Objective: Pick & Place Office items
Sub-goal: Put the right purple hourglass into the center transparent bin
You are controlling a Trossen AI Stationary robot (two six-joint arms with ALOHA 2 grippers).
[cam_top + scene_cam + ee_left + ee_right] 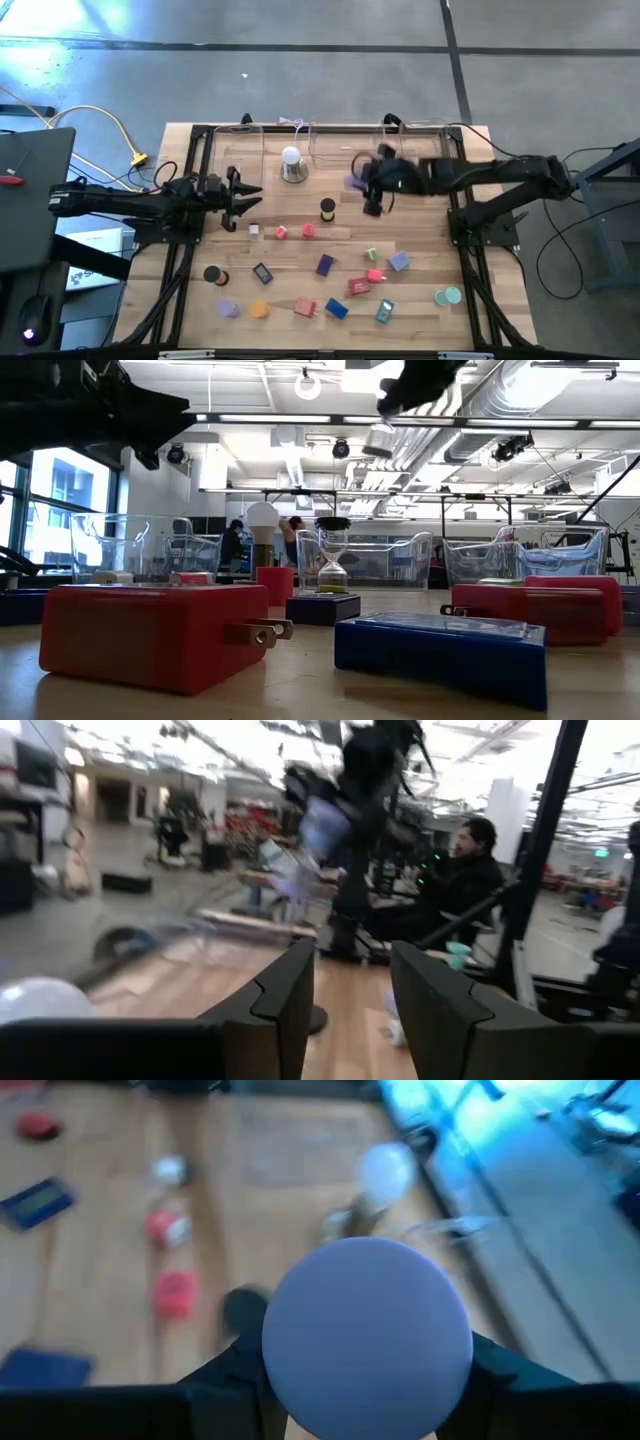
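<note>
My right gripper (368, 190) hangs high over the table's far middle, shut on a lilac round roll (368, 1338); the roll (355, 181) also shows in the high view. The other office items lie scattered on the near half of the table: red blocks (359, 286), blue blocks (336, 309), a purple block (325, 265), a black roll (212, 273) and a teal roll (447, 296). My left gripper (243, 197) waits open at the left side, pointing toward the table's middle, with nothing between its fingers (285, 1005). My right gripper pinches the lilac roll between its two fingers, which sit on opposite sides of its round edge (285, 1380). The fingers come slanting down from the table's right side. The roll is lifted clear of the table, its flat round face turned back toward the wrist.
A white dome on a metal base (292, 163) stands at the far middle, and a black-capped upright piece (327, 209) stands near it. Clear plastic trays (240, 140) (425, 135) line the far edge. A dark frame borders the table on both sides.
</note>
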